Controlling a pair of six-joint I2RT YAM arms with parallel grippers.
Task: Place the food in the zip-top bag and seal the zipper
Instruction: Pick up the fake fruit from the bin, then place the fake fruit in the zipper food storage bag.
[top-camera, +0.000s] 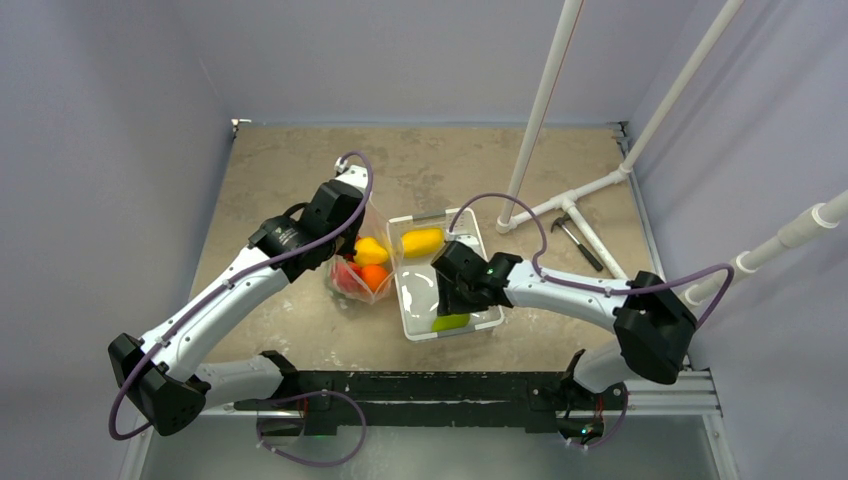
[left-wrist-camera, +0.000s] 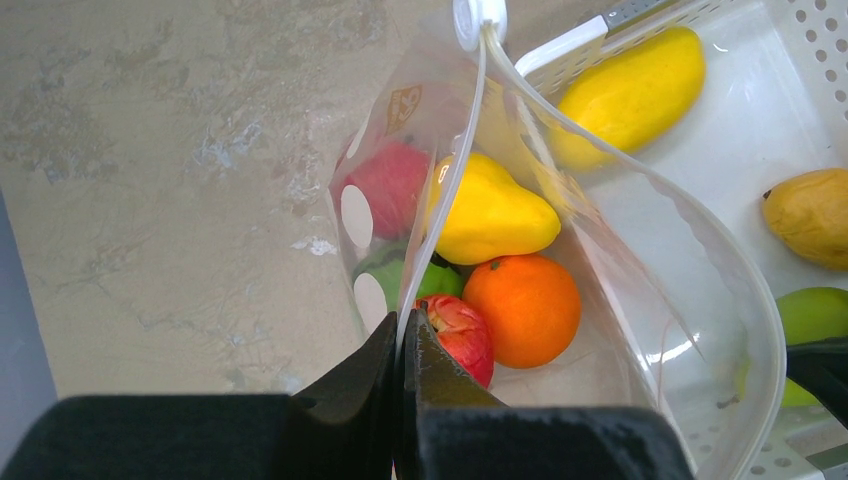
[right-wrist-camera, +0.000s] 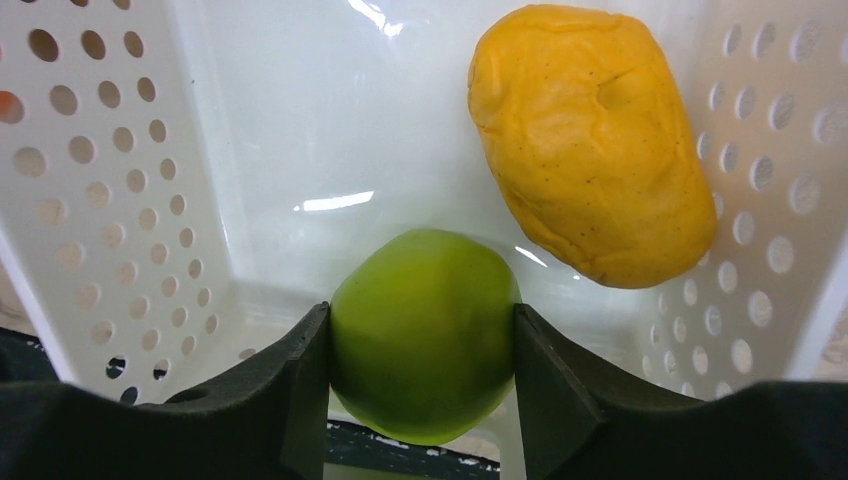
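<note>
Both are clamping: left pincer (left-wrist-camera: 400, 335) on the zip-top bag (left-wrist-camera: 385, 135) rim, right pincer (right-wrist-camera: 422, 345) on a green fruit (right-wrist-camera: 425, 290) at the tray's (right-wrist-camera: 110, 200) six o'clock.

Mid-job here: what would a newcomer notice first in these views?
The bright fruits packed in the clear zip-top bag stand out, its rim pinched by the left gripper at table centre. Beside it, the right gripper clamps a green fruit inside the white tray.

Open clear zip-top bag (left-wrist-camera: 640, 250) holds several toy fruits (left-wrist-camera: 521, 310); three others sit in the tray (left-wrist-camera: 740, 150).
</note>
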